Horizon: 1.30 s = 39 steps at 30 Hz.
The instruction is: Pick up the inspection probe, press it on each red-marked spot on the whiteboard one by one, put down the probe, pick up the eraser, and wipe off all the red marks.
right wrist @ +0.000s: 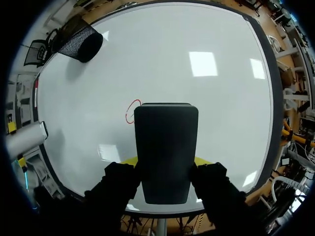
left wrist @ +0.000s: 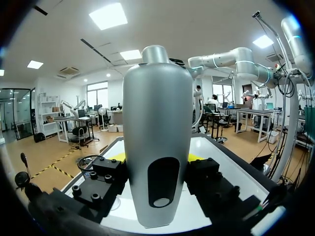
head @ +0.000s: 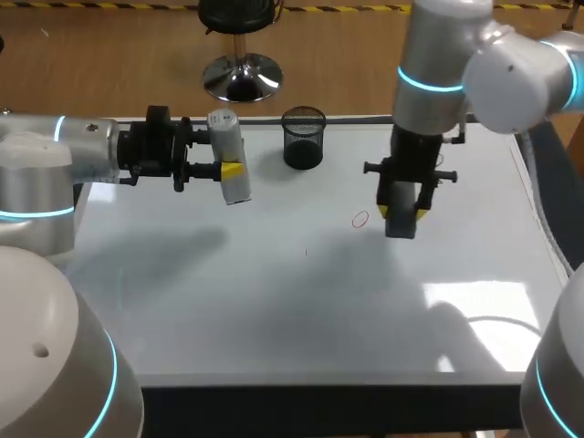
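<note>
L gripper [head: 230,172] far left, clamped on probe [head: 235,189]; R gripper [head: 401,213] grips eraser [right wrist: 166,147] — just right of red mark [head: 359,219] on whiteboard [head: 274,301].

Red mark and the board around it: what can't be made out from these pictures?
Red mark: in the right wrist view the eraser covers one side of it.
Dark speck on the whiteboard, head view: too small to identify.
Mesh cup, head view: inside too dark to show contents.

probe [head: 230,162] aloft, eraser [head: 401,223] beside red mark [head: 359,219]
</note>
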Available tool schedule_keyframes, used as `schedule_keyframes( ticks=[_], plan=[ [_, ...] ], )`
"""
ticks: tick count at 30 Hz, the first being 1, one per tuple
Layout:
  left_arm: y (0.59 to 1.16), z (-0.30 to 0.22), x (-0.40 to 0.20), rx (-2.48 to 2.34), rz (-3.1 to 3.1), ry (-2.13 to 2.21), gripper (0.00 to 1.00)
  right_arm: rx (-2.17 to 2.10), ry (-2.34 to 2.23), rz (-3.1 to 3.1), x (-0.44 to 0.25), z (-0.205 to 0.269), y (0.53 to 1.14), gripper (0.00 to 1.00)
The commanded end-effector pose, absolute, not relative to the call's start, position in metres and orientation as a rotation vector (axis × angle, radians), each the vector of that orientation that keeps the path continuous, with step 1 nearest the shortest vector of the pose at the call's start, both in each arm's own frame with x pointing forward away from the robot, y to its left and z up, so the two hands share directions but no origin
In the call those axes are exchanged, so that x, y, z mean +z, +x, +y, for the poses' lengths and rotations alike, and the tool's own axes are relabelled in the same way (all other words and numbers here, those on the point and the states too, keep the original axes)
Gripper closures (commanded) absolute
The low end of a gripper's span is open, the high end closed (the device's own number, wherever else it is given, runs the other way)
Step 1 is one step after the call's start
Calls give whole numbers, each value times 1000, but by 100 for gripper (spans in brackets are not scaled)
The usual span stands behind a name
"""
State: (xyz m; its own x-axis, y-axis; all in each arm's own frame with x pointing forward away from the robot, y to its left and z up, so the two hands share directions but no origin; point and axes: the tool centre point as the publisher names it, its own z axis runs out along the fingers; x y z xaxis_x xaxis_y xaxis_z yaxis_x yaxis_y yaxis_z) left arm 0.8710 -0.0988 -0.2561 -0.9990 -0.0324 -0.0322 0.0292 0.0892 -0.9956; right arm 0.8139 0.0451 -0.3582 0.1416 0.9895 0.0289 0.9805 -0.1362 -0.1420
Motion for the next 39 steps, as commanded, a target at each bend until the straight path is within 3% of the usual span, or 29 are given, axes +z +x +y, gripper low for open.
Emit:
schedule_keyframes(
  ticks=[1, 39],
  plan=[
    [870, -99, -255, -2088, 2279, -5, 100, 148, -2268, -2005, -362, 63, 822, 100],
    [870, -99, -255, -2088, 2279, -5, 100, 50, -2157, -2040, -404, 147, 838, 100]
  ],
)
